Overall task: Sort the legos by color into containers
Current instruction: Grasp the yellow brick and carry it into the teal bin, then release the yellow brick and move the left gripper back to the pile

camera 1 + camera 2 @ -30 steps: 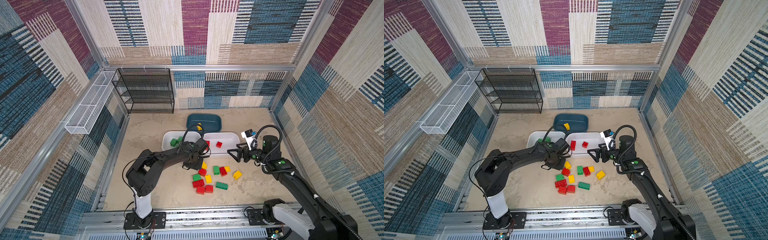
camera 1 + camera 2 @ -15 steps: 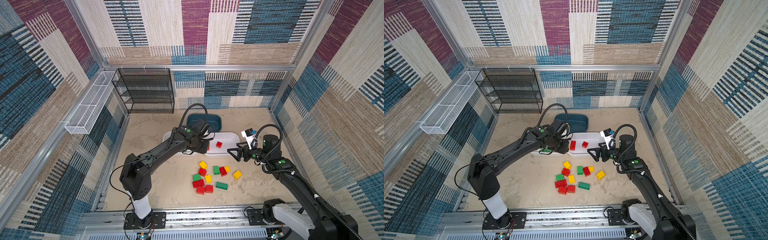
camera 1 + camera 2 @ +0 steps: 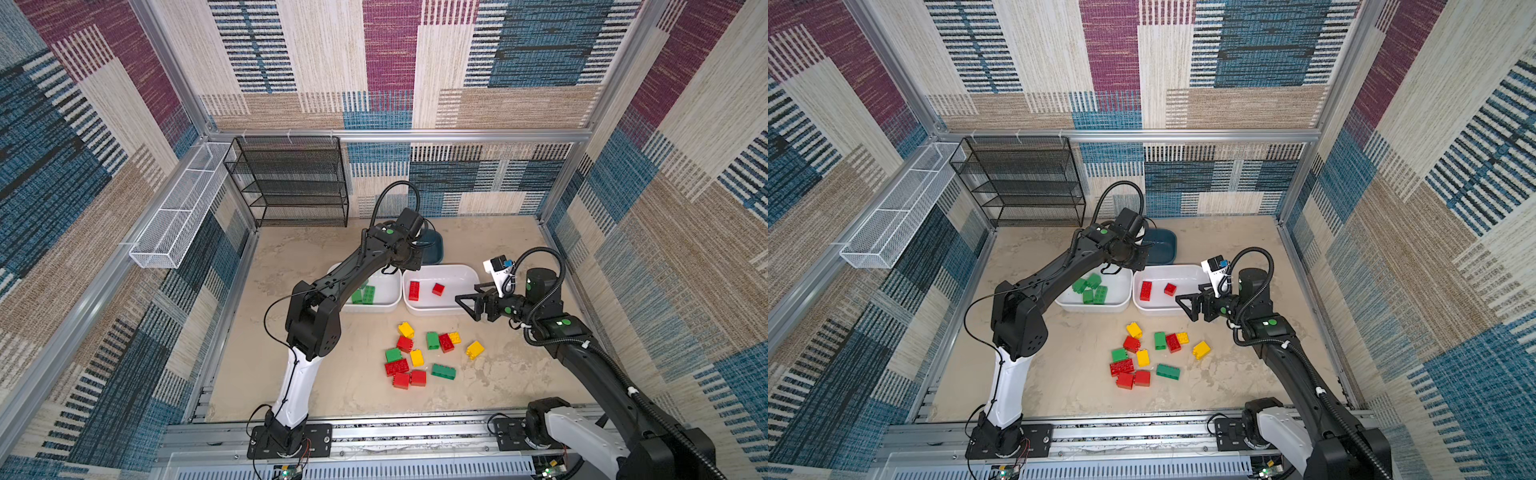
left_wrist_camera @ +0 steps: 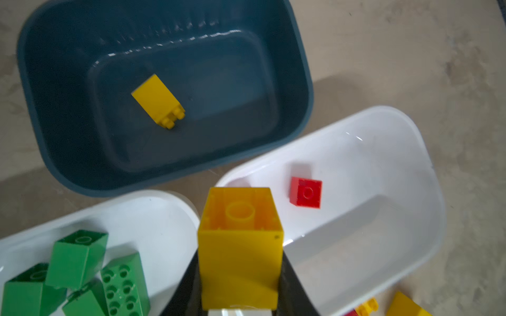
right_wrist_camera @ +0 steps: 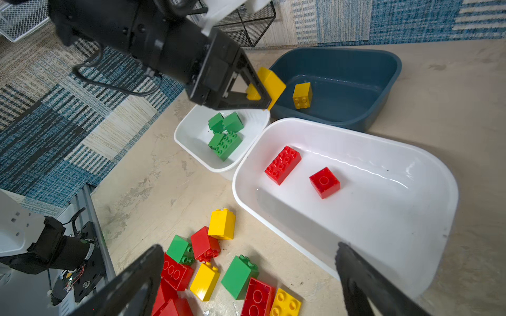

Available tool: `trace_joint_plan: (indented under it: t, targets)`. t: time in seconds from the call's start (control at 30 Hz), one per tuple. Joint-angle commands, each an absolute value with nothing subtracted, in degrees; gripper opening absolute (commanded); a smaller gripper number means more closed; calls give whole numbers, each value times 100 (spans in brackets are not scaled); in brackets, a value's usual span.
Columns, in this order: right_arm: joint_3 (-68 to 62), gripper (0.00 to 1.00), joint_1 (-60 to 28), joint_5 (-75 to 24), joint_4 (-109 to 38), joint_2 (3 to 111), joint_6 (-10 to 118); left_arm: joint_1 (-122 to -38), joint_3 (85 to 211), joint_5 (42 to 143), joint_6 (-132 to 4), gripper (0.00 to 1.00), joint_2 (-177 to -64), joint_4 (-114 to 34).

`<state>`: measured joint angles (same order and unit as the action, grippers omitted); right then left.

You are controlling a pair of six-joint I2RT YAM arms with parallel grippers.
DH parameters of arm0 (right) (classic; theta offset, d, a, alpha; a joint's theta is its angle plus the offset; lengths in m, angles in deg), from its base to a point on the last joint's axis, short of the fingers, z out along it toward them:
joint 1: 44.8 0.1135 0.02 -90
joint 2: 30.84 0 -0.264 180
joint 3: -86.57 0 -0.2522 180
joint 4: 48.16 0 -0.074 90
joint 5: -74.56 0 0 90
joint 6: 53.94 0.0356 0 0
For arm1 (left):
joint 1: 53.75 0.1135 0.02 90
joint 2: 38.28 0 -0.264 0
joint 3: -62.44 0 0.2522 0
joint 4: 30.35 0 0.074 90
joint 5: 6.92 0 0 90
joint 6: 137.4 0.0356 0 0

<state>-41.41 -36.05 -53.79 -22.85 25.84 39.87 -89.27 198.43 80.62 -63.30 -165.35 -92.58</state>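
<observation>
My left gripper [image 4: 240, 262] is shut on a yellow lego [image 4: 241, 240]. It hangs above the spot where the three containers meet, at the near rim of the dark teal tub [image 4: 306, 82]. One yellow lego [image 4: 158, 101] lies inside that tub. The right wrist view shows the same gripper [image 5: 260, 91] with its yellow lego [image 5: 271, 80]. A white tub [image 3: 388, 306] holds green legos [image 3: 1090, 289]. The other white tub [image 3: 440, 309] holds two red legos [image 3: 414, 290]. Loose red, green and yellow legos [image 3: 419, 353] lie on the floor. My right gripper [image 3: 466, 308] stands open and empty over the red tub's front corner.
A black mesh shelf rack [image 3: 291, 183] stands at the back left, and a long white wire basket [image 3: 178, 212] hangs on the left wall. Metal rails [image 3: 374, 432] carry both arm bases at the front. Patterned walls close in all sides.
The left arm rose from beside the loose pile and swung back over the white tubs toward the teal tub, carrying the yellow lego. The right arm stayed put.
</observation>
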Motion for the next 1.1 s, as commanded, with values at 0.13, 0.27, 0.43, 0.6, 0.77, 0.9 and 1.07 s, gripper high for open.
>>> trace_joint_plan:
  t: [0.13, 0.27, 0.43, 0.6, 0.77, 0.9, 1.07]
  targets:
    - [-4148, 99, -3610, -5277, -2473, 2657, 4019, -8528, 21064, 7444, -5966, 28, -17492, -9235]
    - [-4144, 99, -3610, -5268, -2473, 2709, 4022, -8391, 21291, 7005, -5874, 29, -17817, -9242]
    - [-4067, 99, -3611, -5322, -2484, 2830, 4019, -8259, 21453, 6890, -5808, 34, -18100, -9245]
    - [-3995, 99, -3611, -5371, -2473, 2885, 4037, -8231, 21484, 6794, -5709, 47, -18140, -9249]
    - [-3992, 99, -3616, -5410, -2465, 2840, 4082, -8236, 21301, 7246, -5751, 54, -17836, -9261]
    - [-3987, 99, -3611, -5411, -2430, 2779, 4081, -8261, 20697, 7610, -5870, 55, -17230, -9289]
    - [-3993, 99, -3611, -5447, -2429, 2731, 4089, -8506, 19451, 8123, -6105, 56, -16159, -9283]
